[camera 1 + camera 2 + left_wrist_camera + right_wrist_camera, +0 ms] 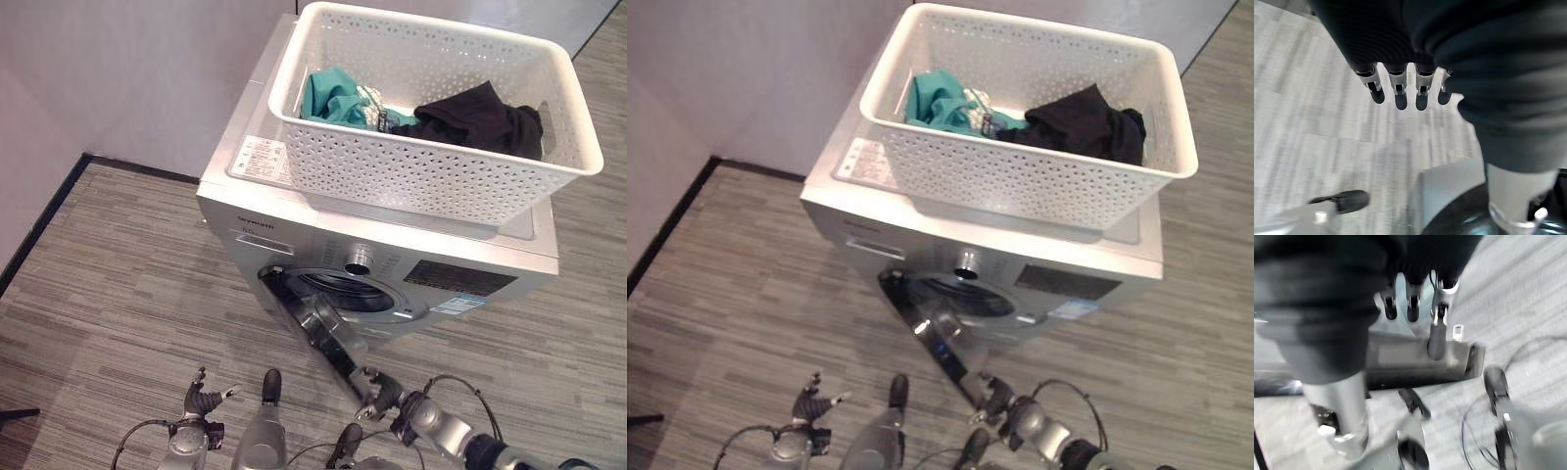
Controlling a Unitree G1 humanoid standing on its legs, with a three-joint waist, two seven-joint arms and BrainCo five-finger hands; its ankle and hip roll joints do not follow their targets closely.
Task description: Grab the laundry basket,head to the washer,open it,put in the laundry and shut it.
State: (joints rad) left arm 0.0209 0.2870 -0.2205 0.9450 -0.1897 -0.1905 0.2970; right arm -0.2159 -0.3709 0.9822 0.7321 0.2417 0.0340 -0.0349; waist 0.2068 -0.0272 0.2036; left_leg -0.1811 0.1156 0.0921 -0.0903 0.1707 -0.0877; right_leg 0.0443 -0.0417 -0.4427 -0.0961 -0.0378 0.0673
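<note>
Basket sits on top of washer, door swung open, right hand at door edge with fingers loose, left hand low and relaxed, empty; clothes look soft and light, so pinch a bunched fold.

No print here reads clearly. The washer carries a white sticker on its top and a small word on its front panel, both too small to make out.
</note>
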